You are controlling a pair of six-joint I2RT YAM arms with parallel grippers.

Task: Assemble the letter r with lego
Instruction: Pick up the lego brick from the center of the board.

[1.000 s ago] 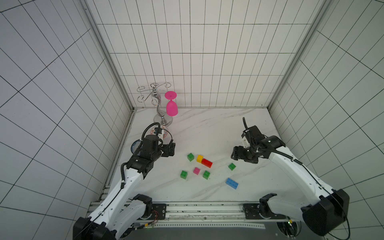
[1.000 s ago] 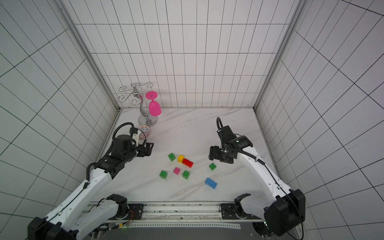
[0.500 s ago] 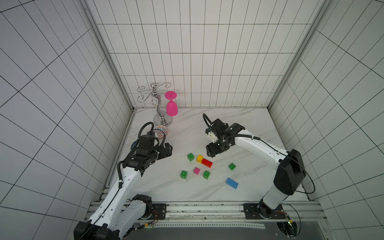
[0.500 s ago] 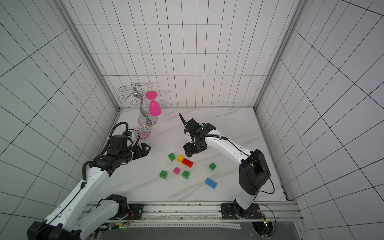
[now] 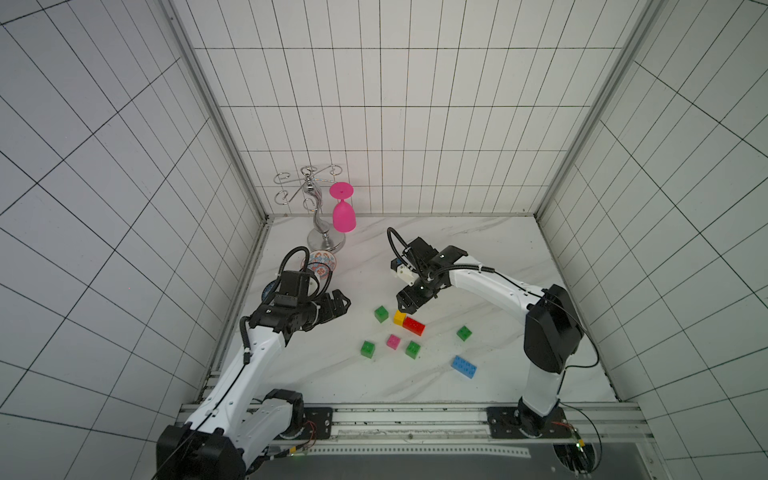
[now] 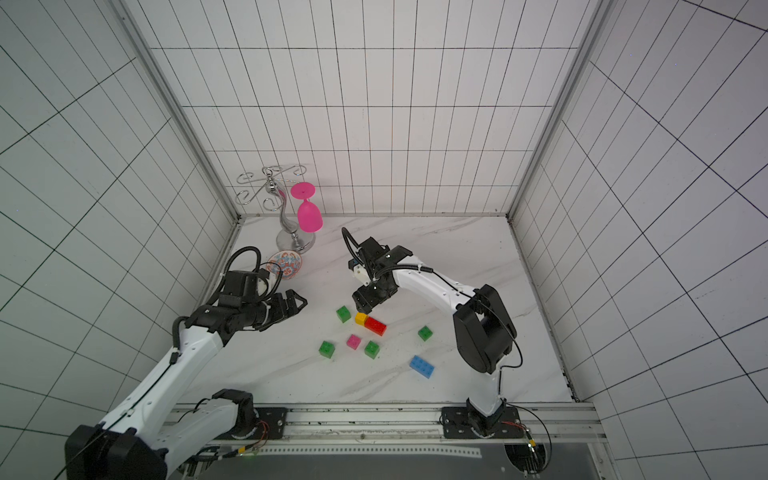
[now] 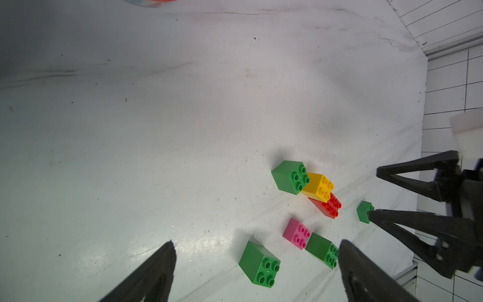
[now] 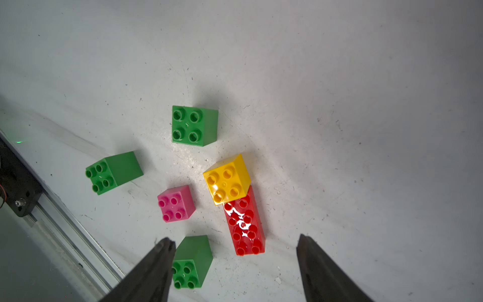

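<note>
Eight bricks lie loose on the table (image 5: pixel 478 249), none stacked as far as I can see, so the r looks barely begun. At the left, the left gripper (image 5: pixel 338 305) hovers clear of the lego, jaws spread wide and empty. Moving right come a near green cube (image 5: pixel 368 348), a far green cube (image 5: pixel 380 313) and the pink cube (image 5: pixel 393 341). Next is the yellow cube (image 5: pixel 399 318), touching one end of the red brick (image 5: pixel 414 325) and slightly skewed to it, with a third green cube (image 5: pixel 412 349) just nearer. The right gripper (image 5: pixel 409 306) hangs just above the yellow-red pair, jaws parted and holding nothing. Further right sit a fourth green cube (image 5: pixel 464 332) and, nearer, the blue brick (image 5: pixel 464 366), both well apart from the cluster. The step in hand looks like a pick from that pair. Since yellow and red touch, no finger fits between them. The jaws should straddle the free sides, squared to the brick, drop straight and close centred, so the neighbour is not shoved.
</note>
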